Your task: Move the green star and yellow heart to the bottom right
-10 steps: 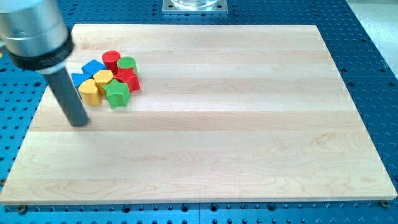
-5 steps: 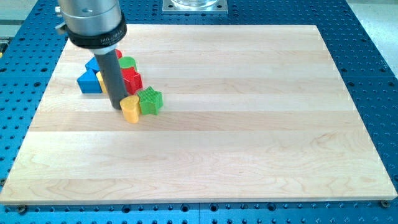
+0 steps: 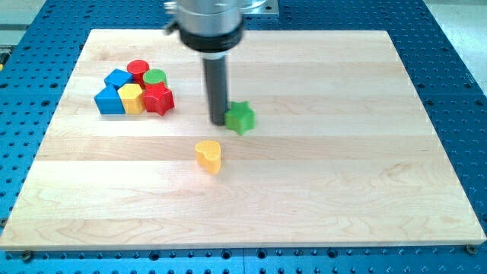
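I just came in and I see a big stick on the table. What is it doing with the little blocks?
That stick is a robot arm's rod. My tip is pressed against the view's left side of the green star, pushing it across the wooden board. The yellow heart sits alone, lower down and to the view's left of my tip. The other blocks are bunched near the board's top left corner.

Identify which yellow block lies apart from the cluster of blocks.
The yellow heart, alone near the board's middle, below and left of my tip. The other yellow block sits within the cluster at the view's upper left.
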